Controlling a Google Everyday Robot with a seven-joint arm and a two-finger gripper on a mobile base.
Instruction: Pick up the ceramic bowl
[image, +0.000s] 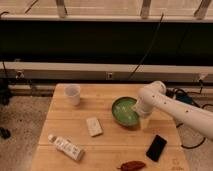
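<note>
The ceramic bowl (124, 111) is round, shallow and green with a paler inside. It sits on the wooden table (105, 95), right of centre. My white arm reaches in from the right. Its gripper (144, 119) hangs at the bowl's right rim, with the wrist just above it. The bowl rests on the table.
A small white cup (72, 94) stands at the back left. A white rectangular block (93, 126) lies in the middle. A white bottle (66, 146) lies at the front left. A black phone (156, 147) and a reddish-brown object (132, 165) lie at the front right. Cables hang behind.
</note>
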